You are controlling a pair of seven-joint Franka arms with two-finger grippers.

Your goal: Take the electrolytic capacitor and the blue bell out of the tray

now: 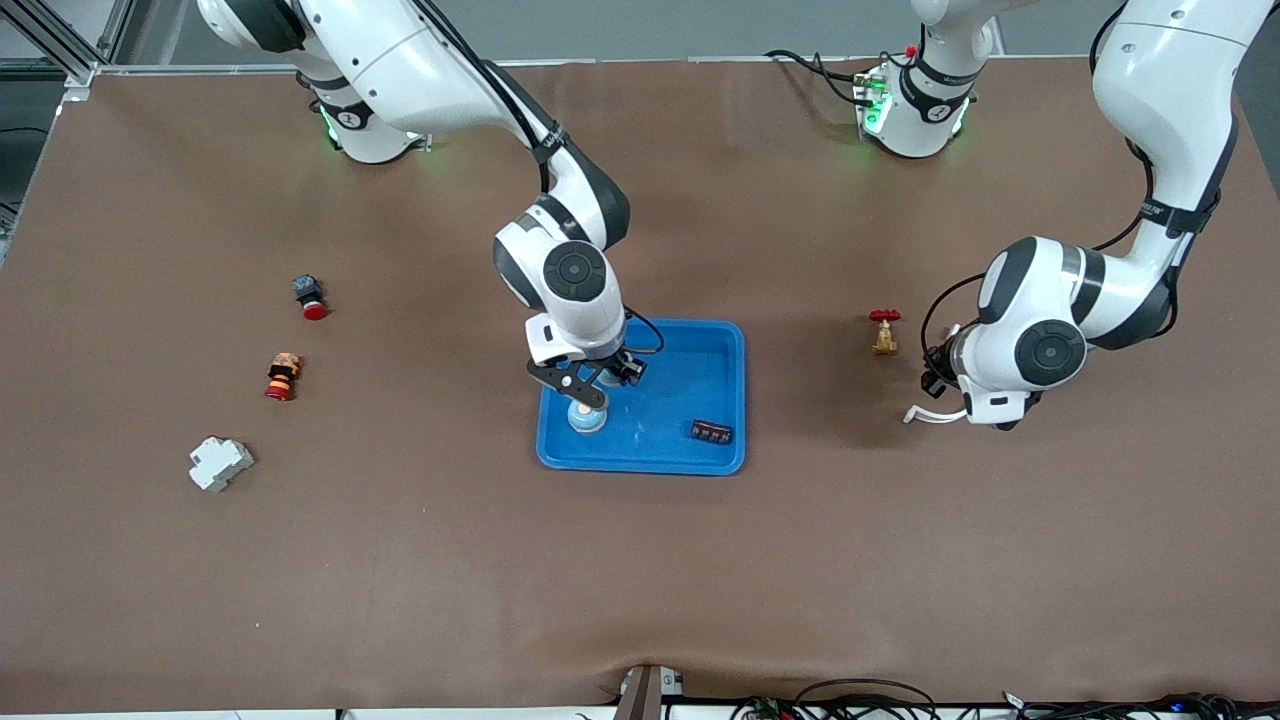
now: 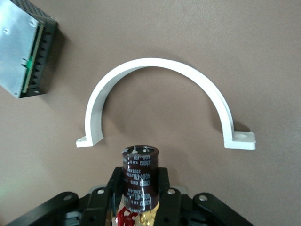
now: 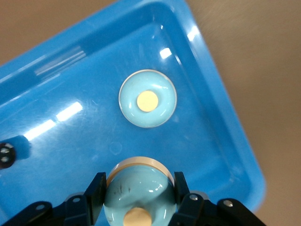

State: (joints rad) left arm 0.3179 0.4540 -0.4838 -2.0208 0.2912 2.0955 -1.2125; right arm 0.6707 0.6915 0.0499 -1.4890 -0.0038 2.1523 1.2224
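Note:
My right gripper (image 1: 590,392) (image 3: 139,189) hangs over the blue tray (image 1: 640,466) (image 3: 230,127) and is shut on a light-blue bell (image 3: 138,186) with a tan base ring and button. A second light-blue bell (image 3: 147,99) (image 1: 587,421) rests on the tray floor just under it. My left gripper (image 1: 938,378) (image 2: 140,182) is up over the table toward the left arm's end, shut on a dark brown capacitor (image 2: 140,172) with white print. This capacitor is hidden in the front view.
Under the left gripper lie a white half-round clamp (image 2: 164,89) (image 1: 932,414) and a metal-cased power unit (image 2: 26,52). A brass valve (image 1: 884,333) stands beside them. A second dark brown capacitor is in the tray. Two red push buttons (image 1: 310,297) (image 1: 283,377) and a white breaker (image 1: 220,463) lie toward the right arm's end.

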